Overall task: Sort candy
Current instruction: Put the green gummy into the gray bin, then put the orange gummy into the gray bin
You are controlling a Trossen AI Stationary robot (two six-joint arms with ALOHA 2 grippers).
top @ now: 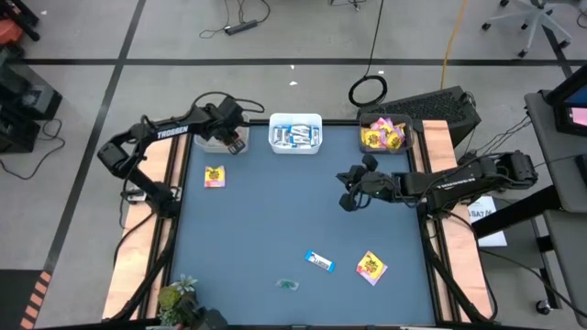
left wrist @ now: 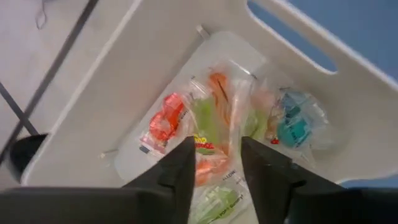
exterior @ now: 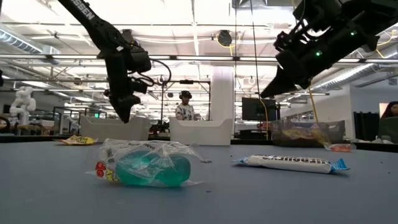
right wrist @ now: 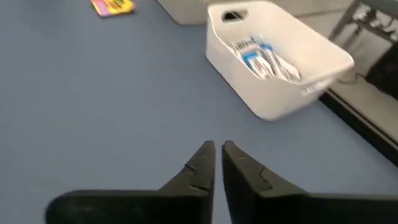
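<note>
Left pincer (left wrist: 214, 165), narrowly parted and empty, is held over the clear-candy bin (left wrist: 155, 74); withdrawal straight upward is advised.

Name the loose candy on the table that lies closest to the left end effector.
The yellow packet near the table's far left corner, just below the left end effector. Of the other loose pieces, the blue-and-white bar, a second yellow packet and a clear-greenish piece lie along the near edge.

On table: 2 yellow packets (top: 215, 177), 1 blue-white bar (top: 319, 262), 1 clear-green candy, 1 reddish candy; 3 bins (top: 295, 134).
</note>
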